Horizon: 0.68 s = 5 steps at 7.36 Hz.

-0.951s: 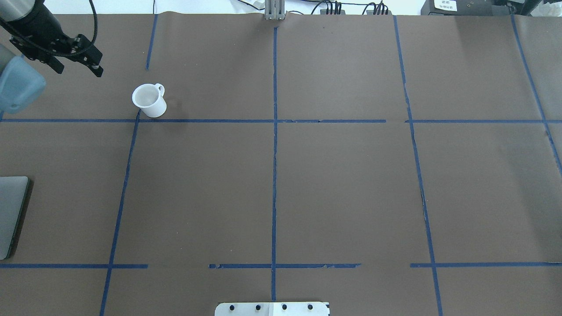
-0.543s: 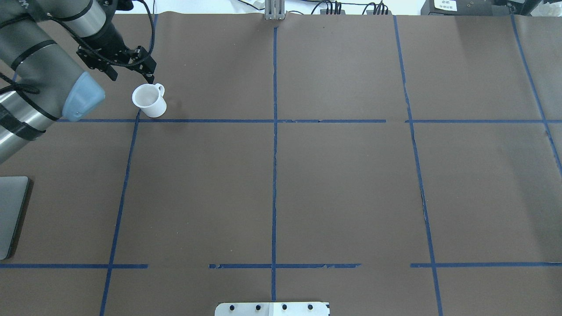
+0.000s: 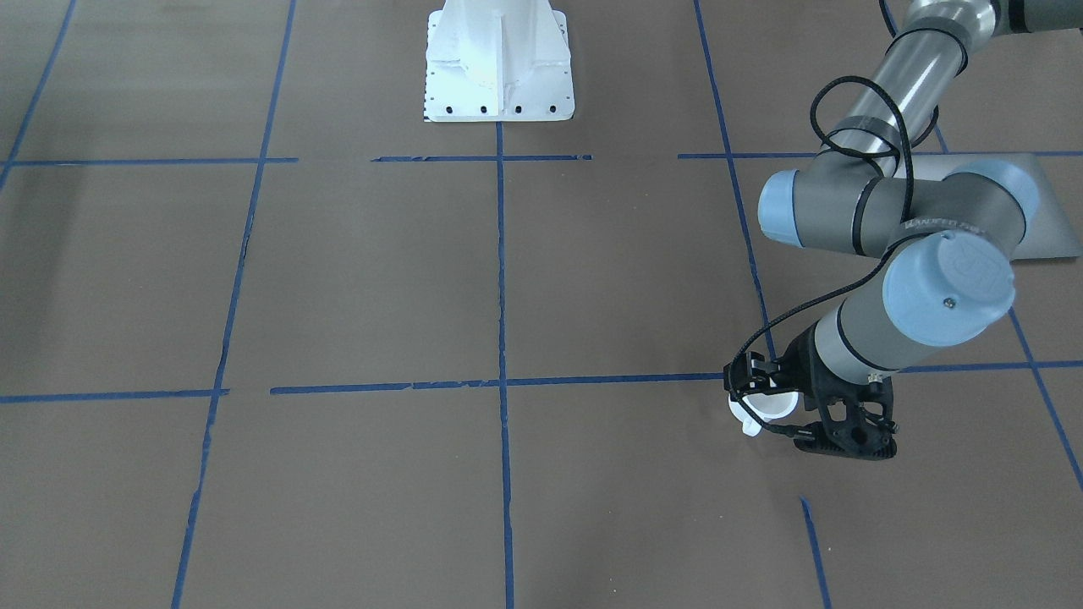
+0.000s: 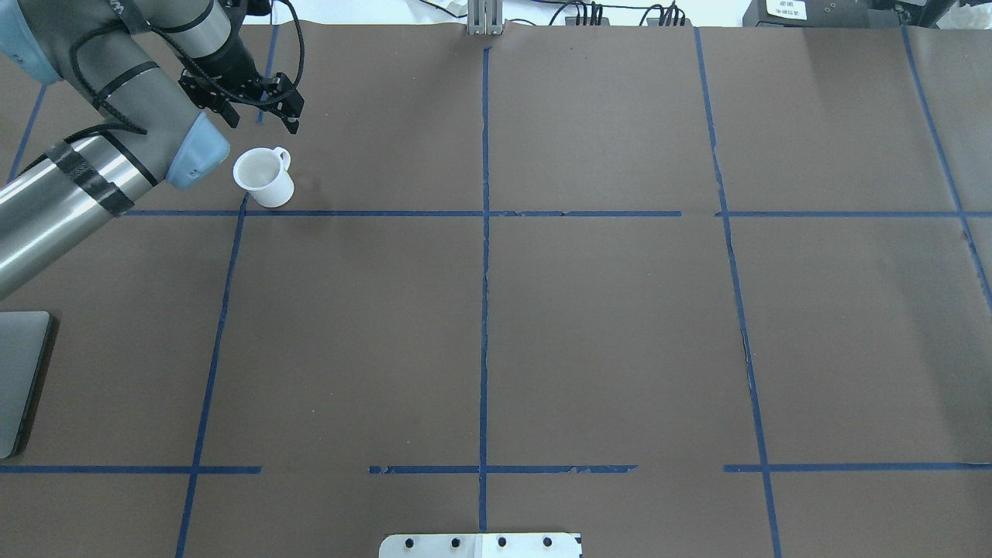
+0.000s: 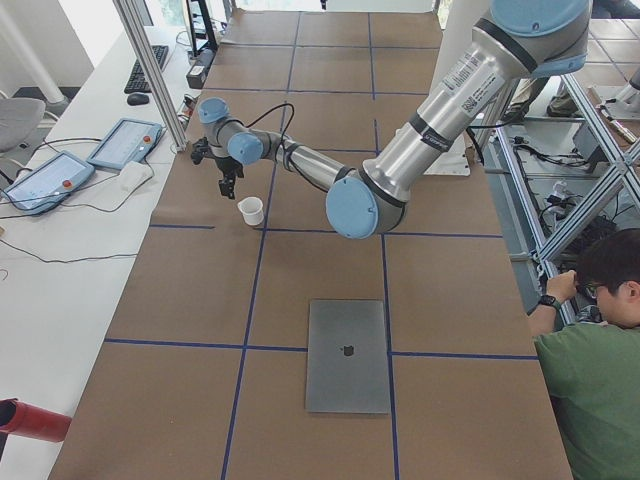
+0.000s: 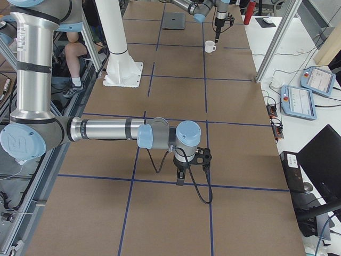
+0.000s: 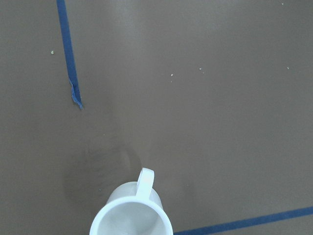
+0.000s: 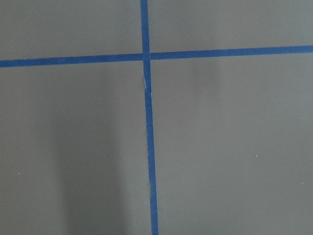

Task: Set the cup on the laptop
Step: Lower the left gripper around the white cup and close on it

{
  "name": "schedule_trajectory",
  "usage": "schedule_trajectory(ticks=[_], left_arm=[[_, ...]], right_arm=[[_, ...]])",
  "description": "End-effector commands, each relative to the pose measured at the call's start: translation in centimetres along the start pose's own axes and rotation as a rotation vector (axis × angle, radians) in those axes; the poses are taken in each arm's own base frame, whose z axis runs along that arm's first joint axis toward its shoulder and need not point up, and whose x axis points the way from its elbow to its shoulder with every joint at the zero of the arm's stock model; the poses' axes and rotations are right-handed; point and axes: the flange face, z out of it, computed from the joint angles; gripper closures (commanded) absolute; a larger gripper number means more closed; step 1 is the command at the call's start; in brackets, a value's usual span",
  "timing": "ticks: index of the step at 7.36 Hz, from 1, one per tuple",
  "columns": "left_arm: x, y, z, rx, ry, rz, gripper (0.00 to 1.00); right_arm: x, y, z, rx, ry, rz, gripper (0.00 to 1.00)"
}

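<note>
The small white cup (image 4: pixel 263 177) stands upright on the brown table at the far left, handle pointing away from the robot; it also shows in the front view (image 3: pixel 759 408) and at the bottom of the left wrist view (image 7: pixel 132 218). My left gripper (image 4: pixel 262 118) is open and empty, hovering just beyond the cup and above it. The silver laptop (image 5: pixel 347 355) lies closed and flat near the table's left end, just its edge in the overhead view (image 4: pixel 19 380). My right gripper (image 6: pixel 186 173) shows only in the right side view; it is open and empty.
Blue tape lines grid the brown table cover. The white robot base (image 3: pixel 499 63) stands at the robot's side of the table. An aluminium post (image 5: pixel 150 70) and teach pendants (image 5: pixel 120 145) are past the far edge near the cup. An operator (image 5: pixel 590 370) crouches beside the table.
My left arm has swung in from the far left toward the cup, and its gripper now hovers just beyond the cup. The cup and laptop have not moved.
</note>
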Motion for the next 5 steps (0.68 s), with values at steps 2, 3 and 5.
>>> schedule_trajectory(ticks=[2,3,5], left_arm=[[-1.6,-1.1,3.8,-0.004,-0.001,0.004,0.00],[-1.5,-0.9,5.0,-0.004,-0.002,0.013,0.00],[-1.5,-0.4,6.9,-0.015,0.000,0.025,0.00]], right_arm=[[0.0,0.0,0.0,0.000,0.000,0.000,0.00],[0.0,0.0,0.0,0.000,0.000,0.000,0.00],[0.0,0.0,0.0,0.001,0.000,-0.001,0.00]])
